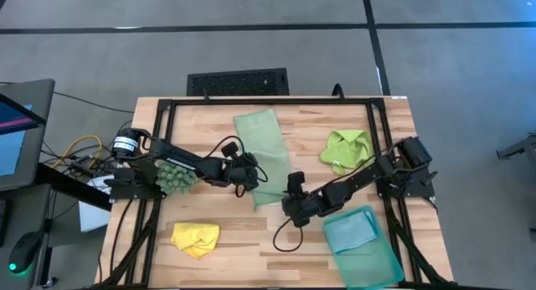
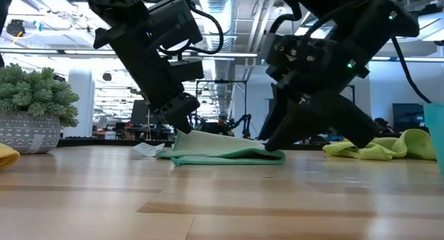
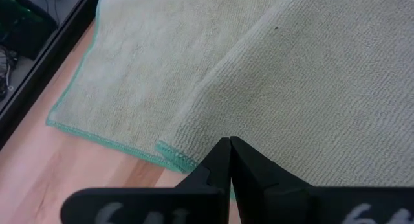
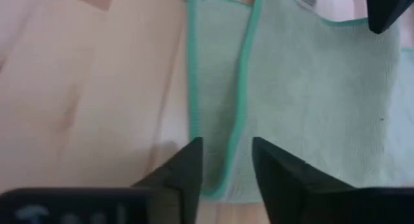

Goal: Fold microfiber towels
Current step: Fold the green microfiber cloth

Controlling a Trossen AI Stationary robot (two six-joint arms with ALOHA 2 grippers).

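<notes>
right fingers [image 4: 226, 166] parted over sage towel [image 4: 310, 94] edge, left fingers [image 3: 229, 153] closed on it

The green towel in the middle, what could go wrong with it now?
The sage green towel lies folded over, but its edges don't line up in the left wrist view. The right gripper has its fingers open at one end, so that end is loose and might flop open. The left gripper, fingers shut, holds part of the towel up; if it slides, it may drag and wrinkle the fold. The potted plant sits close to the left arm and could get bumped.
</notes>
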